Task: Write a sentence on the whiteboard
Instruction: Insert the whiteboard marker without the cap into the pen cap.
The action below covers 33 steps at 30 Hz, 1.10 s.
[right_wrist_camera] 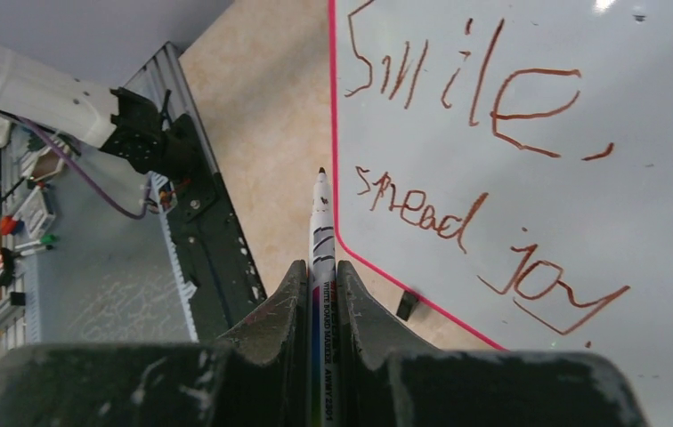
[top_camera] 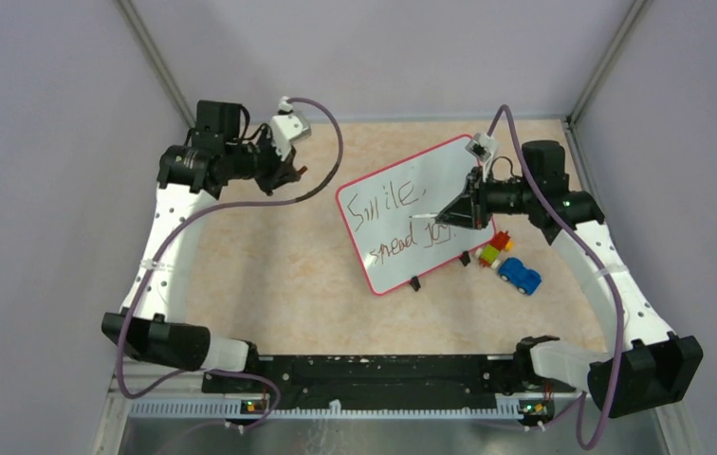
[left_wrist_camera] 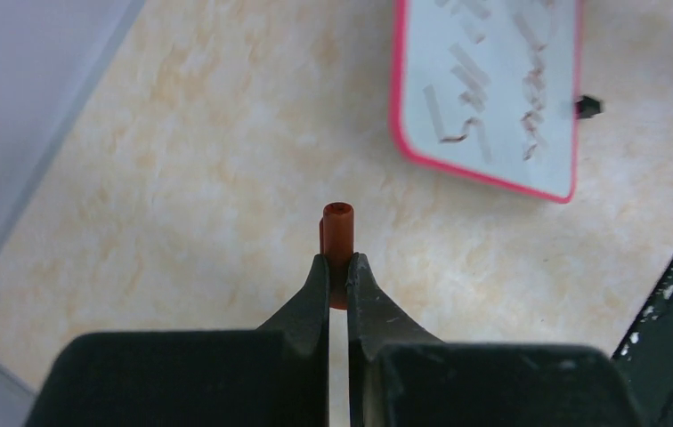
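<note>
The whiteboard (top_camera: 393, 270), bearing the finished sentence (top_camera: 388, 204), is seen at about the table's (top_camera: 269, 275) centre. An uncapped marker (right_wrist_camera: 321, 222) is clamped in the right gripper (right_wrist_camera: 320, 271) over the board, its long axis aimed toward 9 o'clock. There, well apart, its cap (left_wrist_camera: 338, 231) is pinched by the left gripper (left_wrist_camera: 338, 262).

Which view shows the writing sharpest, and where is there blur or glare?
Right wrist: writing sharp, faint glare patches on the whiteboard at right. Left wrist: whiteboard and writing blurred, only the cap in focus. Top external: even light, writing small but legible.
</note>
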### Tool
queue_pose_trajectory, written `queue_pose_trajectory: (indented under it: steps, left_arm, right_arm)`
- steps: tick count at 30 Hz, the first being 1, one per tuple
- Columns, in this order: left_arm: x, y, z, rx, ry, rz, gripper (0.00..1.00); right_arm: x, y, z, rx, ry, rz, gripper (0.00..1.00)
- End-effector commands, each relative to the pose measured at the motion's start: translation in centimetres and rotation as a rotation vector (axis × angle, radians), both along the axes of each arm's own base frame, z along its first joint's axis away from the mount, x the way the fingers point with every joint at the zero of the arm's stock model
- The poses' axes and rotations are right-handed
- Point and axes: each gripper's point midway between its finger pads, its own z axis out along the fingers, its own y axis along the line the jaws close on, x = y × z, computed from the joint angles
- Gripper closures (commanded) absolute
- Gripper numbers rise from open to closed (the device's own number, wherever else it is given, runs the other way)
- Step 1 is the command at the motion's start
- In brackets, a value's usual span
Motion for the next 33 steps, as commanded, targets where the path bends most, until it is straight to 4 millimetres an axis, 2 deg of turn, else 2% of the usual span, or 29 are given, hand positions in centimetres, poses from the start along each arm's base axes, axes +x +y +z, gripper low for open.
queue_pose_trajectory:
  steps: [1,3,6,12,19,28,33]
  left_arm:
    - [-6.1,-5.9,4.1,-0.092,0.029,-0.266,1.0]
    - [-8.1,-8.3,4.4,-0.115,0.049,-0.374,1.0]
    - [-10.6,-11.3,3.1,-0.099,0.089,-0.494,1.0]
    - [-13.3,-14.8,0.0,-0.035,0.102,-0.601,1.0]
    - [-14.7,-16.3,-2.1,0.025,0.088,-0.629,1.0]
    - [-13.7,-16.4,-2.0,0.032,0.061,-0.579,1.0]
    - [-13.9,-16.6,-2.0,0.029,0.066,-0.59,1.0]
  right_arm:
    - [-1.2,1.2,3.4,0.112,-0.038,0.111,1.0]
    - [-1.9,1.5,3.6,0.144,-0.003,0.131,1.0]
    - [-2.8,1.7,3.8,0.172,0.024,0.168,1.0]
    - [-4.4,2.2,3.4,0.164,0.046,0.208,1.0]
    - [-6.1,3.4,3.0,0.159,0.064,0.267,1.0]
    - [-6.7,4.0,1.8,0.145,0.093,0.29,1.0]
    - [-6.6,4.3,2.0,0.147,0.091,0.294,1.0]
